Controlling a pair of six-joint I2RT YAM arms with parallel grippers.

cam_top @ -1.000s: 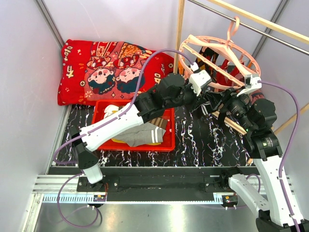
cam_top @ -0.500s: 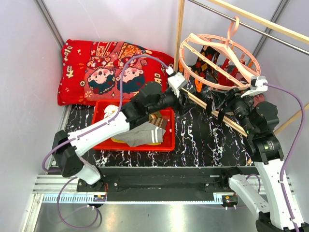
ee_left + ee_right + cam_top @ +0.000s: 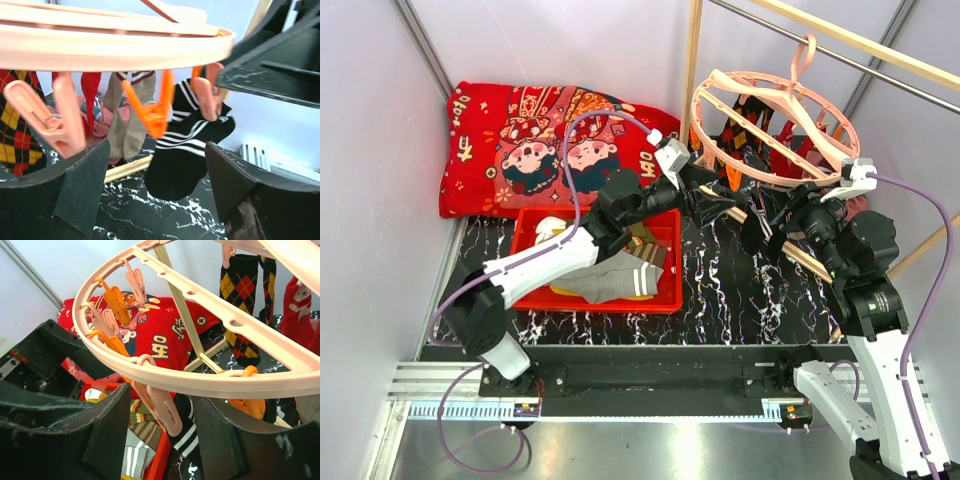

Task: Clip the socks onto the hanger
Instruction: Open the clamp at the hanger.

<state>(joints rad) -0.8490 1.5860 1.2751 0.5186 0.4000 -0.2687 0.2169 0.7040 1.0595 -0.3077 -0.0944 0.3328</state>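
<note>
The hanger, a large pale-pink plastic ring with crossbars and a top hook, hangs at 1 o'clock in the top view, above the black marbled surface. Pink and orange clips dangle from its rim. A black sock with white stripes, an argyle sock and a red sock hang clipped beneath it. More socks lie in a red bin at 8 o'clock from the ring. The left hand is wide open and empty under the rim. The right hand stands parted, with a pink clip hanging in the gap, not pinched.
</note>
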